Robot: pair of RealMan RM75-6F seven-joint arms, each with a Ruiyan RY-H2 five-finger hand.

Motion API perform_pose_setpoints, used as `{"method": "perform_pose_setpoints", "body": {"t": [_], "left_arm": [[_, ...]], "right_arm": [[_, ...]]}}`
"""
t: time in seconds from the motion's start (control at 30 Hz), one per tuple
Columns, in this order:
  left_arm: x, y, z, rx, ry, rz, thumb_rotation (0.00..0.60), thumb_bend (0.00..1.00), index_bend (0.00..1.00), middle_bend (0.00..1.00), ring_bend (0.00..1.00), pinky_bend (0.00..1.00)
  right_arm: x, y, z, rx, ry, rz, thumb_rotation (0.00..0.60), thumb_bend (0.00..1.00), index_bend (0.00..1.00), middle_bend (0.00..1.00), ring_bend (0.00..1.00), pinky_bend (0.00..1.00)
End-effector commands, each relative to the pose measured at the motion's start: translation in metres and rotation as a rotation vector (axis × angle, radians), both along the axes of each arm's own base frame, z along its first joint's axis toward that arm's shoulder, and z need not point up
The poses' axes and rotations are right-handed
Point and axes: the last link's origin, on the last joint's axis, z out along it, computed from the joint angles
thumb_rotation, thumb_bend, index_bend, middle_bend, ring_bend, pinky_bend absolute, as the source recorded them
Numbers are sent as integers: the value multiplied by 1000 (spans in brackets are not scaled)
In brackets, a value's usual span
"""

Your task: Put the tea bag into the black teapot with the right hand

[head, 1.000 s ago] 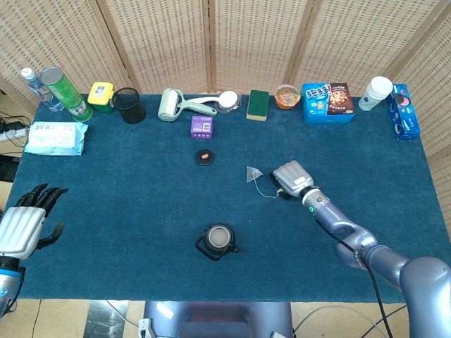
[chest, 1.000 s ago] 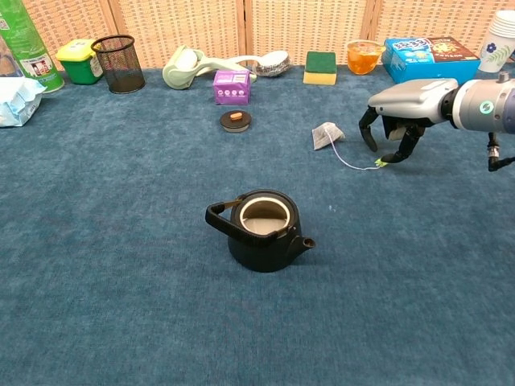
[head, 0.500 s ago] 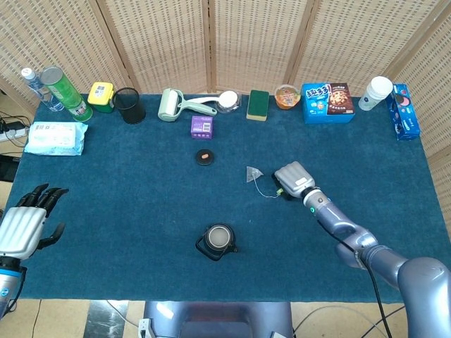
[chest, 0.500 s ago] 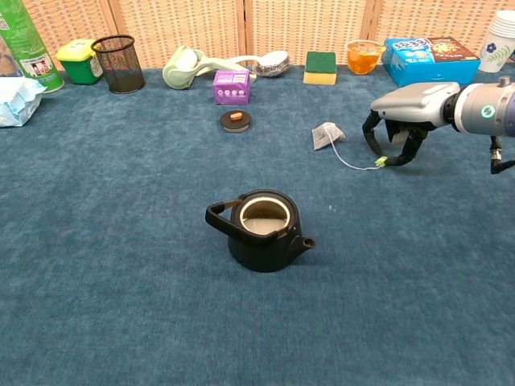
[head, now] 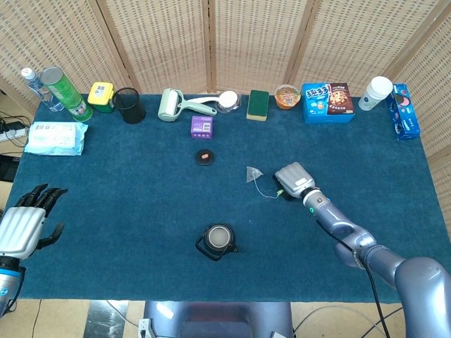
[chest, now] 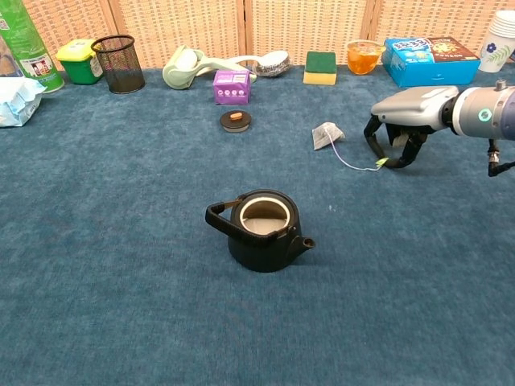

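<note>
1. Two hands were in view: the right hand (chest: 400, 129) was low over the blue cloth beyond and to the right of the black teapot (chest: 262, 231), and the left hand (head: 25, 224) was at the cloth's near-left edge, far from the teapot, fingers spread and holding nothing.
2. Compared with a second earlier, the right hand's dark fingers (chest: 385, 149) had curled in further — their tips had closed around the small yellow-green tag (chest: 381, 162) at the end of the tea bag's string. Whether the tag was truly pinched or only touched I cannot tell.
3. The tea bag (chest: 326, 136) itself had not moved: it lay on the cloth beyond the teapot and slightly to its right, its thin string trailing to the tag.
4. The teapot stood open, unchanged, handle to the left and spout to the near right.
5. Its round lid (chest: 236, 120) lay apart — on the cloth beyond the teapot, just in front of the purple box (chest: 231, 87).
</note>
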Motion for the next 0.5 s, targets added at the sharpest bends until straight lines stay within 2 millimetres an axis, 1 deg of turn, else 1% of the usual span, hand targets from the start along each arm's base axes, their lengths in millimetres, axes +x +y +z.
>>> {"method": "perform_pose_setpoints", "body": {"t": [0.03,0.5], "left_arm": [[0,0,0,1,1,1,600,451,157,181,85,162],[-3,-1,1,2,1,3,600,449,157,181,84,162]], "right_arm": [[1,0,-1,2,0,0,600,430,551,1000,1000,1000],[3,2,-4,3,4,-5,600,496,587,1000,1000,1000]]}}
